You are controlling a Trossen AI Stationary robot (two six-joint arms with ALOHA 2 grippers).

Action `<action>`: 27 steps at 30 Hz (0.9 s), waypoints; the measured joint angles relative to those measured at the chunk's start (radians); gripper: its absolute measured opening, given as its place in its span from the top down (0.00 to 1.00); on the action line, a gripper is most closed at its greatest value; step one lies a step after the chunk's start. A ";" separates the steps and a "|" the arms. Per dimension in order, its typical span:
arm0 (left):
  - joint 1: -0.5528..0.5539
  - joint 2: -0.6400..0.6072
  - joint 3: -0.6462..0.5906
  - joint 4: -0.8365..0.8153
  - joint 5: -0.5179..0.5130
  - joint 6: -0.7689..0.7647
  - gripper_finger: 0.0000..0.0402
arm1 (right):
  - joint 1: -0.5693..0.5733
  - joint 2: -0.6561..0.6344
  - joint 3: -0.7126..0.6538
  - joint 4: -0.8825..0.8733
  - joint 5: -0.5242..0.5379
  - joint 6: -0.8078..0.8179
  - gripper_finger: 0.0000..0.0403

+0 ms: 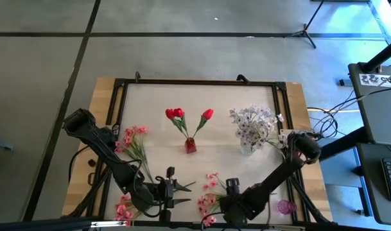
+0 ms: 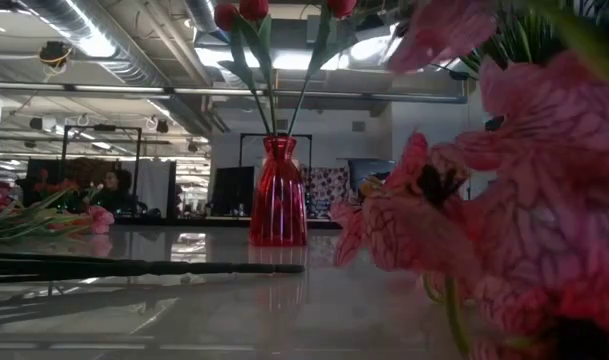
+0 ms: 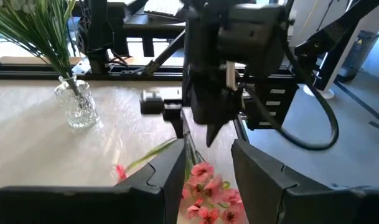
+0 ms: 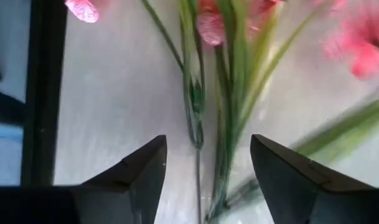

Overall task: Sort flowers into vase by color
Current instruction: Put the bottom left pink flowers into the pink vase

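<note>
Standing mid-table: red vase (image 1: 191, 146) with three red tulips (image 1: 176, 113), upright; taken here as the landmark.

- Clear vase (image 1: 246, 147), to the red vase's right in the high view, holding white sprigs (image 1: 253, 123).
- Pink spray (image 1: 134, 142), lying flat to the red vase's left, near the left table (image 1: 201, 96) edge.
- Pink spray (image 1: 208, 200), lying on the near side of the red vase, toward the front edge; stems (image 4: 195, 106) run between the right fingers.
- Pink spray (image 1: 124, 212), front-left of the red vase, beside the left arm.
- Small purple vase (image 1: 286, 206), front-right of the red vase, empty as far as can be seen.
- Right gripper (image 4: 208, 168), over the near pink spray, fingers apart, stems loose between them.
- Left gripper (image 3: 205, 171), front-left of the red vase, fingers apart, holding nothing, pointing at the right gripper.
</note>
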 joint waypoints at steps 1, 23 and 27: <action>0.000 0.000 0.000 0.000 0.000 0.004 0.68 | -0.009 0.009 0.000 0.012 -0.014 -0.020 0.43; -0.002 -0.013 0.000 0.004 -0.056 0.137 0.68 | 0.025 -0.270 -0.007 0.003 0.014 -0.175 0.98; -0.008 -0.015 0.000 0.010 -0.097 0.208 0.68 | 0.115 -0.464 -0.018 0.068 0.108 -0.178 0.96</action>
